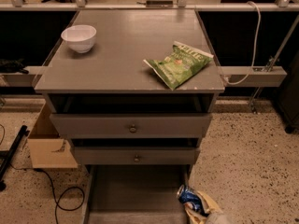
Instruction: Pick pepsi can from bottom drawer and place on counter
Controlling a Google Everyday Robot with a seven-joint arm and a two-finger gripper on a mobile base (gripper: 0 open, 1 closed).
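Down by the bottom drawer (135, 190), hand (202, 211) touches pepsi can (188, 196).

From here I can read almost nothing. The green chip bag (180, 64) on the counter (126, 55) carries white capitals along its top edge, which I cannot spell out. The pepsi can (188, 196) shows no legible lettering. My gripper (205, 211) holds it, at the right edge of the bottom drawer (135, 190).
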